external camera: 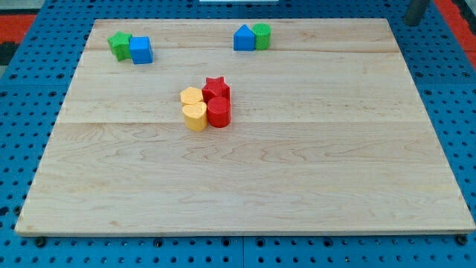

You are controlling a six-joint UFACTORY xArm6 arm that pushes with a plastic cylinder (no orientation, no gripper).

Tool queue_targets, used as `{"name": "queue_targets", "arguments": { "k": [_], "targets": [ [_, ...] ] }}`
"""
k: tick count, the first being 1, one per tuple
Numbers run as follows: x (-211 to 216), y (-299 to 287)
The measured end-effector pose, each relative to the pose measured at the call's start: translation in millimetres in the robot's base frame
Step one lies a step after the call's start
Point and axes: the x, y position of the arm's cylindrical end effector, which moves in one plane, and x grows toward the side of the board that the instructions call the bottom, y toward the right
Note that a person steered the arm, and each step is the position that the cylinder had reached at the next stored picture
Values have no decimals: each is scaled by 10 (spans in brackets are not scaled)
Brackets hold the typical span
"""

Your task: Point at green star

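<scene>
Surface: a pale wooden board [245, 186] of joined planks fills most of the view and carries every block.
Surroundings: a blue pegboard [22, 112] with rows of small holes frames the surface on all sides; red patches show at the view's top corners.
Count: eight blocks in all, two green, two blue, two red, two yellow.
Centre cluster: four blocks pressed together a little left of the middle. A red star [216, 87] sits at the back, a red cylinder [219, 112] in front of it, a yellow block [192, 96] beside the star and a yellow heart [195, 117] beside the cylinder.
Top right pair: a blue block with a peaked top [243, 38] touches a green cylinder [262, 36] on its right.
Top left pair: the green star [118, 45] lies near the surface's top left corner, touching a blue cube [140, 50] on its right.
Tool: a dark rod [415, 10] shows at the view's top right edge, off the surface; its lower end, the tip [410, 22], hangs over the pegboard. It has no jaws and holds nothing.
Star against tool: the green star is well apart from the tip, across the width of the surface, with the top right pair between them.
</scene>
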Motion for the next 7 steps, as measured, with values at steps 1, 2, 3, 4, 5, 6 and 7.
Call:
{"name": "queue_targets", "arguments": {
  "k": [1,2,3,4,5,6,7],
  "targets": [
    [0,0],
    [17,47],
    [21,-99],
    [156,-500],
    [611,-835],
    [543,-1029],
    [517,-1029]
  ]
}}
